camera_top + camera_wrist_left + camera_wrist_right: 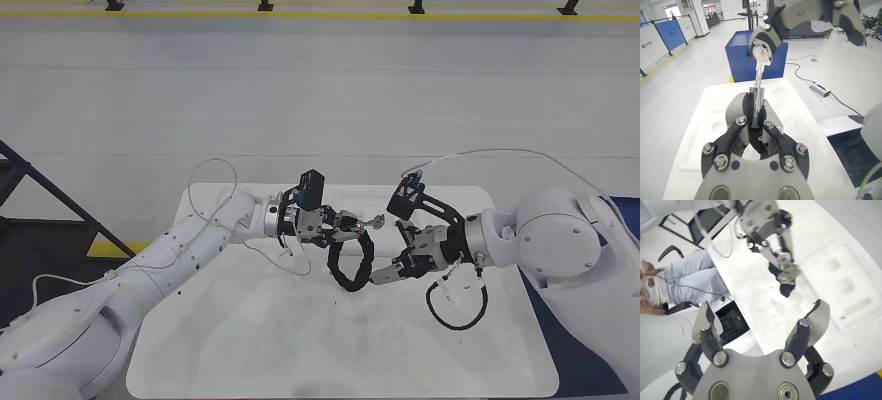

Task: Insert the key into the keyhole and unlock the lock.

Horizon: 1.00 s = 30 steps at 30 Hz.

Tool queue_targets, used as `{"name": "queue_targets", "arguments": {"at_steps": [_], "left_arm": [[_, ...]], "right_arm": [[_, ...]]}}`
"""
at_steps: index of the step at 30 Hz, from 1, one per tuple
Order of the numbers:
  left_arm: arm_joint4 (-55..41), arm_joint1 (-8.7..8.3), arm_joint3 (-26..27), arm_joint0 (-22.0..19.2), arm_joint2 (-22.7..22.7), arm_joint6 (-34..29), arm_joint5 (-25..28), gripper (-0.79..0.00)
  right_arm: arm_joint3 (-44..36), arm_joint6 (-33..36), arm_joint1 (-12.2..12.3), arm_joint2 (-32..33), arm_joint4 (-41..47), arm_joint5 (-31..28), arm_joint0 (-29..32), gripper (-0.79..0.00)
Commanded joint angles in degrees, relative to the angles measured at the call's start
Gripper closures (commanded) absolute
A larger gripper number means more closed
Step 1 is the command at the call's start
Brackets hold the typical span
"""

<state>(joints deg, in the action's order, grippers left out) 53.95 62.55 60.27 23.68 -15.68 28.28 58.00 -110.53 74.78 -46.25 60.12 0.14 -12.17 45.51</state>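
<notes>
Here, one key (762, 55) stands in one chrome lock (757, 100).

Bright, even light; faint shadows; fisheye-bent edges.

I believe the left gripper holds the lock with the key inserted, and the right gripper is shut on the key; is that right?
Not quite: the right gripper is open, as the right wrist view shows. The left gripper does hold the lock with the key inserted.
</notes>
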Motion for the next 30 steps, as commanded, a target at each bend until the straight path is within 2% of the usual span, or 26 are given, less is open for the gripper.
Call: {"name": "queue_targets", "arguments": {"at_steps": [1,12,17,21,25,30], "left_arm": [[-2.36,-0.25,0.24,-0.66,0.98,-1.27,0.0,0.0],[-12.2,-1.49,1.7,-2.82,4.69,-6.48,0.0,0.0],[-14.59,-1.87,2.36,-3.16,5.86,-8.27,0.0,0.0],[-15.57,-1.92,2.69,-3.04,5.94,-9.6,0.0,0.0],[-15.66,-1.82,2.77,-3.07,5.94,-10.55,0.0,0.0],[-15.56,-1.64,2.36,-3.12,5.94,-10.89,0.0,0.0]], "right_arm": [[1.18,0.21,0.04,0.22,0.72,-1.09,0.13,-0.785],[0.59,-1.16,0.09,0.25,-1.4,-1.42,0.66,-0.785],[-1.11,-5.48,0.15,0.24,-9.72,-10.85,1.01,-0.785],[-2.64,-9.35,0.06,-0.06,-14.82,-15.76,1.51,-0.785],[-4.49,-11.98,-0.03,-0.45,-18.83,-18.06,1.93,-0.785],[-5.45,-12.56,-0.31,-2.03,-21.47,-17.43,1.94,-0.785]]}}
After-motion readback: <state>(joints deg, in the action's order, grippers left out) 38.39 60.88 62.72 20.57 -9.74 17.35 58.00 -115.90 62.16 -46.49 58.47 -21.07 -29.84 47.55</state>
